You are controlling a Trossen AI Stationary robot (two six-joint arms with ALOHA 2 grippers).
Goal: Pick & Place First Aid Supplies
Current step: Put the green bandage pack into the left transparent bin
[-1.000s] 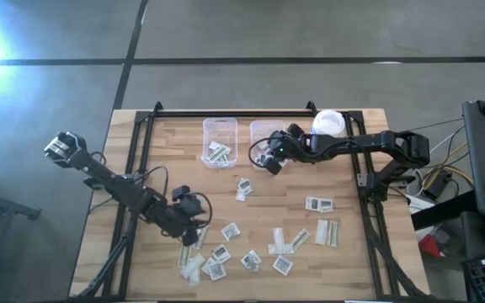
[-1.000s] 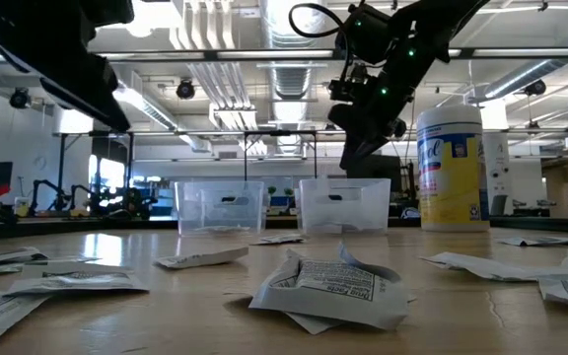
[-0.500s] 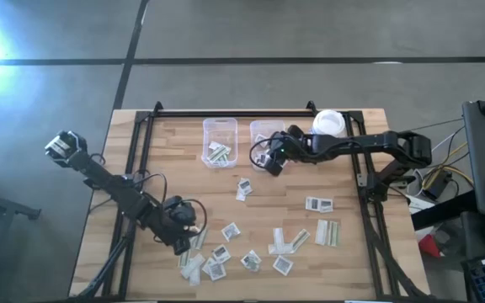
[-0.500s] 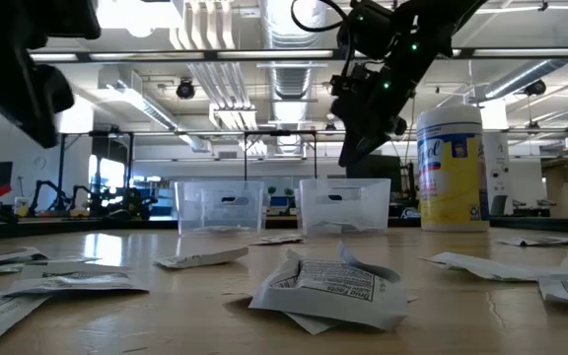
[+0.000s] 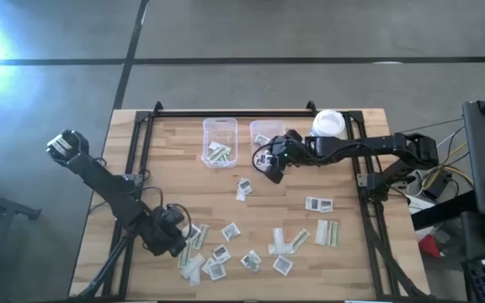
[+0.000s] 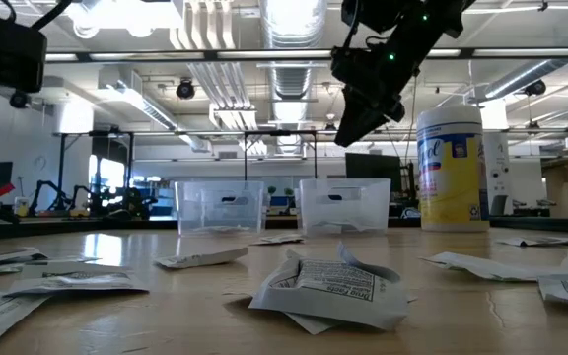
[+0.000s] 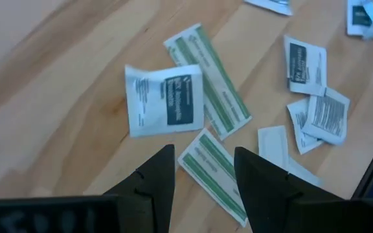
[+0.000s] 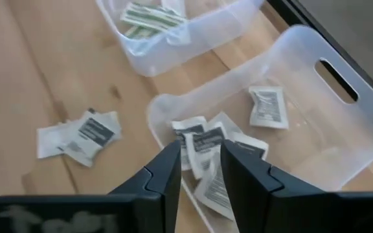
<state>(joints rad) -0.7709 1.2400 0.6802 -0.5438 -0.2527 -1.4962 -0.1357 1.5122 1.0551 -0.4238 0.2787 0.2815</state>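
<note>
Square packets in bin, strips in other

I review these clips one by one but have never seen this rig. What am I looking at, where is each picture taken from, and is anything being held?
Two dark robot arms work at a wooden table. One picture looks straight down, one looks level across the tabletop, and two come from cameras on the arms' wrists. Small paper first aid packets lie scattered on the wood. Two clear bins stand at the far edge: the left bin holds green-striped strips, the right bin holds square white packets. A white-lidded jar stands beside them. The left gripper is open above a green-striped strip. The right gripper is open over the right bin's near rim. Neither holds anything.
</note>
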